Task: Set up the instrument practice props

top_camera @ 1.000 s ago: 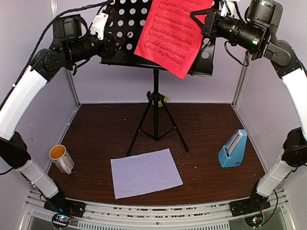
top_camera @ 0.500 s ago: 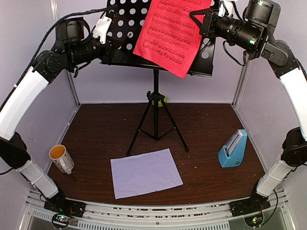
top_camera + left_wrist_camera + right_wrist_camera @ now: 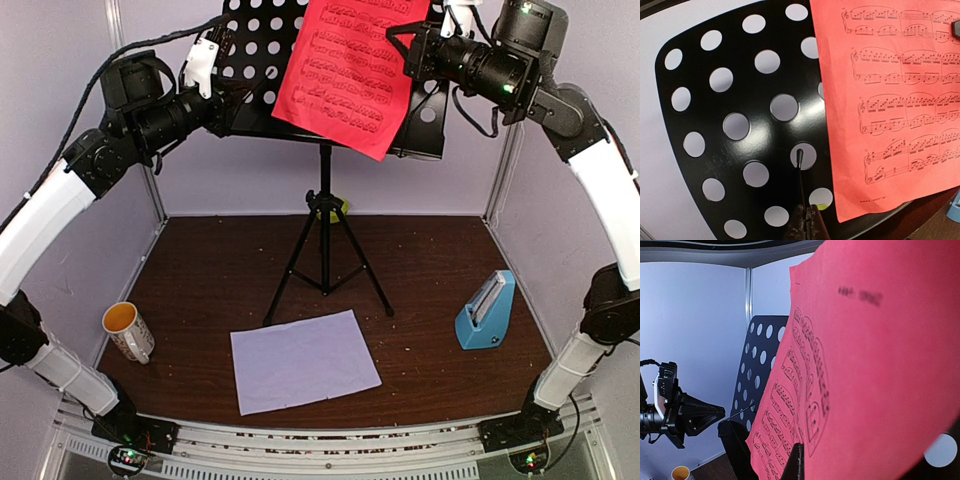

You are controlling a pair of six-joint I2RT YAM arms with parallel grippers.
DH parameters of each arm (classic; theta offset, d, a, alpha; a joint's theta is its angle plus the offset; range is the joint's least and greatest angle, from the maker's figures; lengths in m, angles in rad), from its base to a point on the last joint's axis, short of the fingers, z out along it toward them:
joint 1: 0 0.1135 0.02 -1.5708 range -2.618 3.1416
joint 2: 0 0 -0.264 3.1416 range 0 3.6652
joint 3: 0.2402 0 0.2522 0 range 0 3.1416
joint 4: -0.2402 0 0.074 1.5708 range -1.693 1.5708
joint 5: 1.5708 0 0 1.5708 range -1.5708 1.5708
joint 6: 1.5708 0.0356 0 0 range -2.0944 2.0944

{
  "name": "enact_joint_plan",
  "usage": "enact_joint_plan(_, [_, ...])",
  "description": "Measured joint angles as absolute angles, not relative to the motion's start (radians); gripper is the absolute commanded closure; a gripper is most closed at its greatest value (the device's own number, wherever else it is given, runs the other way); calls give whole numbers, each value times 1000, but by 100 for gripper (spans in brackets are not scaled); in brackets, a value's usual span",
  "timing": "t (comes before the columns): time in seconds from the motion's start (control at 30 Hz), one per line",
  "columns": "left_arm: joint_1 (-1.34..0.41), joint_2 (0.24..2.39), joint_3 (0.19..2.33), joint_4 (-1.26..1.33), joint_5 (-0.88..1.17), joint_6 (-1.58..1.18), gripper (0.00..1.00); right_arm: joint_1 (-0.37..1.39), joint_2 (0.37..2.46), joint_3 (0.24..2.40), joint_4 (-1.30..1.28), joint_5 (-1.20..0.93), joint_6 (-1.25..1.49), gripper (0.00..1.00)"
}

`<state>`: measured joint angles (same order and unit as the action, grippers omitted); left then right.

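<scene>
Top external view: the red sheet (image 3: 350, 70) leans crooked across the black music stand (image 3: 260, 60), high at the back, with its right edge pinched in my right gripper (image 3: 400, 45). My left gripper (image 3: 225, 105), fingers closed on the stand's thin black page-holder arm, sits by the stand's left edge. Down on the table (image 3: 420, 260) lies the white sheet (image 3: 305, 360), with the blue metronome (image 3: 487, 312) to its right and a mug (image 3: 128, 330) to its left.
</scene>
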<state>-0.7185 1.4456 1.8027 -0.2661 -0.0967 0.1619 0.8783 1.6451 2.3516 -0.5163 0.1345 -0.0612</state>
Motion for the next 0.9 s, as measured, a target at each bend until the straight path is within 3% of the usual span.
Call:
enact_joint_plan(0.43, [-700, 1421, 1719, -96, 27, 151, 100, 892, 1733, 2387, -442, 75, -191, 100])
enact_joint_plan(0.6, [-696, 1421, 1722, -105, 10, 146, 73, 897, 1756, 2405, -427, 86, -249, 100])
enact_joint_plan(0.9, [-680, 1429, 1766, -237, -60, 157, 63, 897, 1731, 2404, -422, 130, -305, 100])
